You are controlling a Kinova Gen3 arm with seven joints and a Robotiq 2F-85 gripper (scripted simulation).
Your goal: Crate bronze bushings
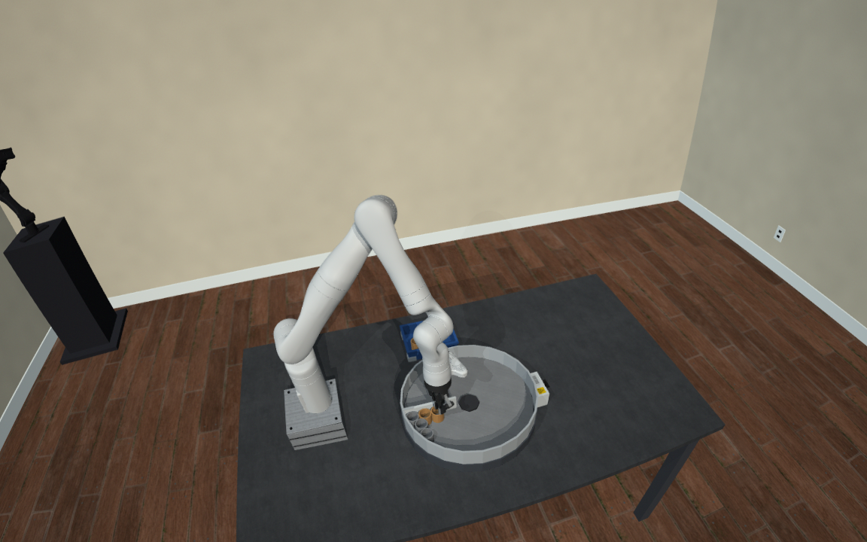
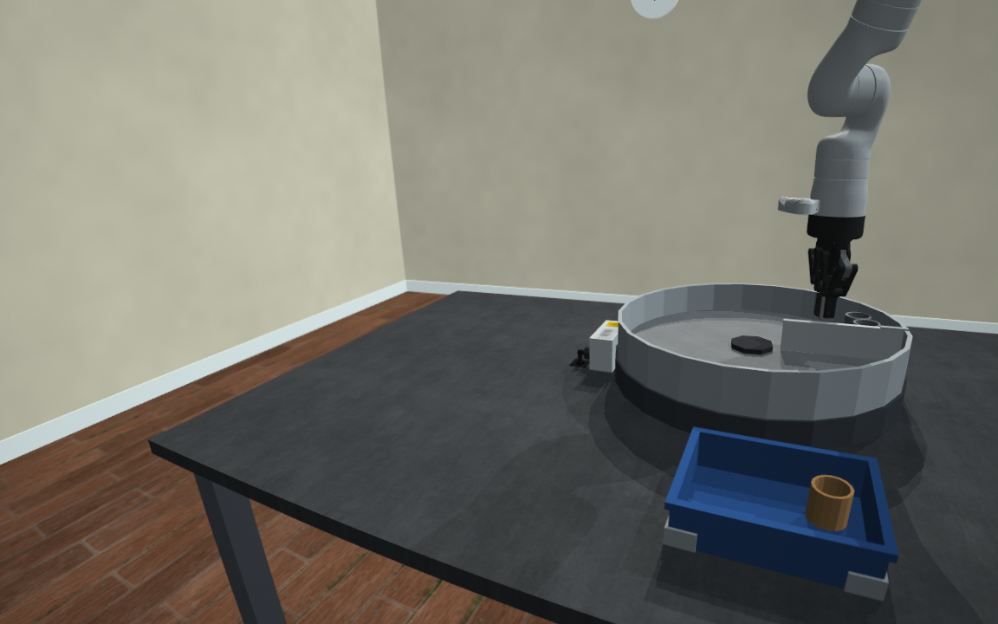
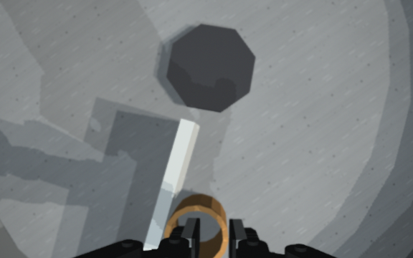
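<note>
Item, my gripper (image 3: 214,235): pointing straight down inside the turning table (image 1: 491,452), fingers set to a narrow gap and gripping nothing; one finger hangs over the bore of a bronze bushing (image 3: 199,201), the other just outside its wall. Whether either finger touches it I cannot tell. Item, that bushing: upright on the grey disc, close against the white divider bar (image 3: 181,154). Item, a second bronze bushing (image 1: 426,412) just beside it, and the steel bushings (image 1: 416,423) clustered next to them against the rim, all on the same side of the divider. Item, black octagonal hub (image 3: 210,68) at the disc's centre, beyond the far end of the divider. Item, my arm: wrist vertical above the bushings, forearm climbing to a high elbow, upper links dropping to a ribbed grey base (image 1: 295,427) left of the turning table. Item, small white control box (image 2: 603,345) against the outer rim. Item, blue crate (image 2: 750,535) just beside the turning table, holding one bronze bushing (image 2: 829,503) upright near a corner. Item, dark table (image 2: 410,403) carrying all of the above. Item, room: wood-plank floor, pale walls with white skirting, a black pedestal (image 1: 59,283) in the far left corner bearing a small black jointed mount (image 1: 5,181), a wall outlet (image 1: 779,233) on the right.
</note>
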